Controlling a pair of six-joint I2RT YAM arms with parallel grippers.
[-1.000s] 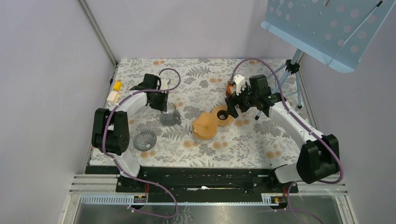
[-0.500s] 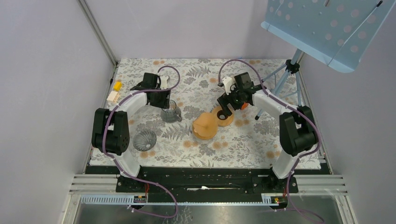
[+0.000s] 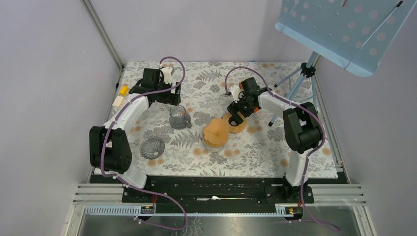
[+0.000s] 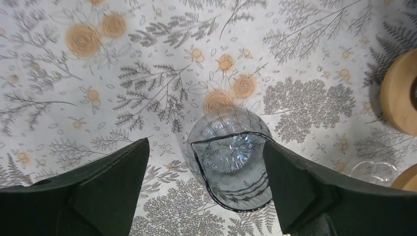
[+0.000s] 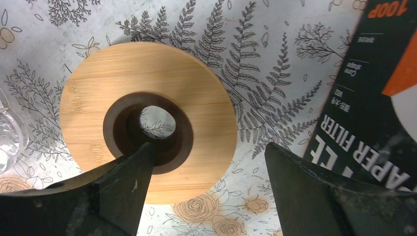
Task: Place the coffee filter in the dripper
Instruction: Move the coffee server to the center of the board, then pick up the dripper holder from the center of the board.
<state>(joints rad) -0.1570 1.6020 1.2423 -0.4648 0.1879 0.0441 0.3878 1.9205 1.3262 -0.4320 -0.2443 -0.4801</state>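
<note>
Your left pincer (image 4: 205, 153) hung spread over the glass jug (image 4: 231, 172) and your right pincer (image 5: 209, 152) spread over the wooden ring (image 5: 196, 93), both empty, so you were seemingly only at the reach: the filter stack (image 3: 216, 132) sat in the middle of the bench (image 3: 275, 152), the dripper (image 3: 152, 147) near its front-left corner, and next you needed your right pincer closed on the wooden ring.

You had free tablecloth (image 3: 275, 147) between glass pitcher (image 3: 179, 118) and filter stack (image 3: 216, 133); tripod (image 3: 308, 70) blocked the far right corner.

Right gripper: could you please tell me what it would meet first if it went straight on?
Probably the wooden ring, which sits straight ahead of the open right gripper; how far off is unclear.
</note>
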